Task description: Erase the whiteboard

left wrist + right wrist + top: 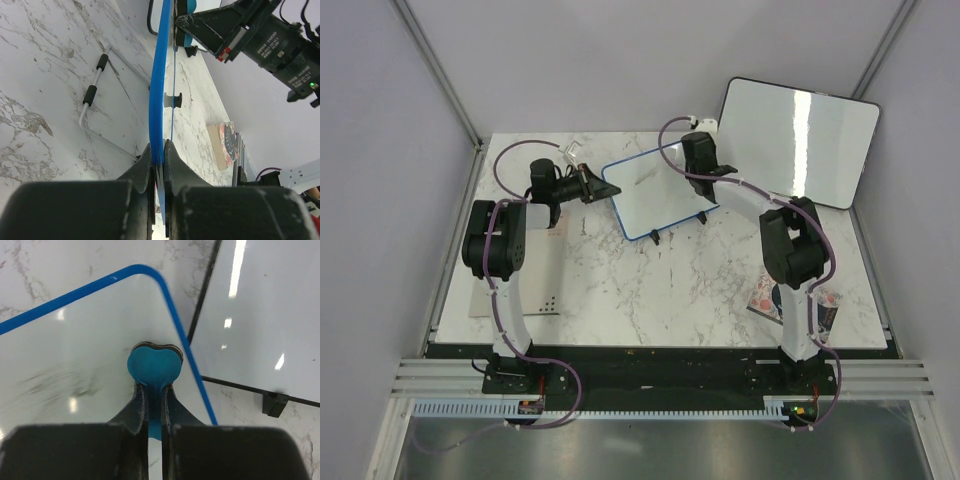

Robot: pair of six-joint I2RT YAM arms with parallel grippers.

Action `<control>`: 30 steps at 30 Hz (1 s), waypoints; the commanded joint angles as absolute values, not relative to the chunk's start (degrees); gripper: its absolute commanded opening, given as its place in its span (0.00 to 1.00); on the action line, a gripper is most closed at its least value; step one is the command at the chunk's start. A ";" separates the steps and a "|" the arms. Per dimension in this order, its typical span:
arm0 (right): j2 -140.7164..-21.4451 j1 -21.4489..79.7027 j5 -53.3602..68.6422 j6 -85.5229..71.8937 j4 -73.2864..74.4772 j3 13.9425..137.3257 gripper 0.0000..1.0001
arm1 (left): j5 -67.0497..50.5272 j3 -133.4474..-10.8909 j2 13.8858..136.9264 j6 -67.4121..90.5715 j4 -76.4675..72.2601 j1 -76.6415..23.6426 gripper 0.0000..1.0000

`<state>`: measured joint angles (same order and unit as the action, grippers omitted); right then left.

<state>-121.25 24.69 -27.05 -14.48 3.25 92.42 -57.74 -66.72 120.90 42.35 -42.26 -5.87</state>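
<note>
Where the marble counter (650, 290) meets its left edge, a pale sheet (480, 298) lies flat beside the left arm. Just past it, the left hand (600, 186) is clenched on the left rim of the whiteboard (660, 195); the left wrist view shows both fingers (142, 170) pinching the blue frame edge-on. The whiteboard stands tilted near the middle of the counter towards the back, with small black feet (655, 238) along its lower edge, and faint grey smudges (65, 385) mark its white face. Behind it, a wire leg (92, 95) with two black sleeves lies on the marble; whether it is joined to the board I cannot tell. The right hand (688, 160) is closed on a teal heart-shaped eraser (152, 365), which is pressed to the board's face just inside its upper right corner. Further right, a larger black-framed board (800, 140) leans at the back, its near edge close beside the blue frame. Near the right arm's base, partly hidden by that arm, a printed booklet (763, 296) lies on the counter.
</note>
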 commanded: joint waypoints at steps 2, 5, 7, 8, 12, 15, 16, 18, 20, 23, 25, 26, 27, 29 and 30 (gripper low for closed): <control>-129.28 33.39 -14.60 -13.27 13.45 95.35 0.00 | -64.95 -66.01 121.29 31.20 -38.94 -11.34 0.02; -130.69 34.80 -10.21 -13.27 13.62 99.48 0.00 | -65.13 -66.01 121.11 30.76 -38.50 -11.42 0.02; -132.36 36.03 -8.35 -12.66 14.94 103.16 0.00 | -64.95 -66.09 121.11 30.67 -38.32 -11.51 0.02; -132.97 36.38 -8.78 -12.40 15.46 104.23 0.00 | -65.04 -66.09 121.11 30.59 -38.23 -11.51 0.02; -134.73 35.43 -14.48 -13.09 16.17 106.17 0.00 | -64.95 -66.09 120.94 30.32 -37.88 -11.60 0.02; -134.74 32.36 -18.80 -15.72 16.08 105.30 0.00 | -64.95 -66.18 121.02 30.15 -37.71 -11.60 0.02; -134.56 31.30 -19.68 -16.17 16.08 104.16 0.00 | -64.95 -66.27 121.03 30.06 -37.62 -11.60 0.02; -133.78 28.41 -23.37 -17.66 15.65 102.84 0.00 | -64.86 -66.27 121.03 30.06 -37.53 -11.51 0.02; -132.63 26.64 -25.91 -17.84 14.07 99.42 0.00 | -64.78 -66.27 121.03 29.97 -37.53 -11.60 0.02; -130.00 23.30 -26.63 -17.93 10.47 94.93 0.00 | -64.95 -66.27 120.85 29.88 -37.35 -11.60 0.02; -128.24 21.63 -27.07 -17.67 8.00 92.30 0.00 | -64.86 -66.27 120.85 29.71 -37.18 -11.69 0.02; -127.71 21.36 -27.24 -17.49 7.13 91.50 0.00 | -64.95 -66.36 120.85 29.71 -37.09 -11.69 0.02; -127.10 21.10 -26.55 -16.79 5.38 90.89 0.00 | -64.86 -66.36 120.76 29.71 -37.09 -11.69 0.02; -126.74 21.09 -26.54 -14.95 3.79 89.65 0.00 | -64.86 -66.44 120.76 29.62 -37.00 -11.60 0.02; -126.48 21.09 -25.67 -14.77 2.82 89.39 0.00 | -64.95 -66.36 120.76 29.62 -36.91 -11.69 0.02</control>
<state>-122.06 24.12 -22.57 -18.00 -0.91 94.26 -57.04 -67.24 120.86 41.04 -40.34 -6.35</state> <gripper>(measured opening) 0.067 0.063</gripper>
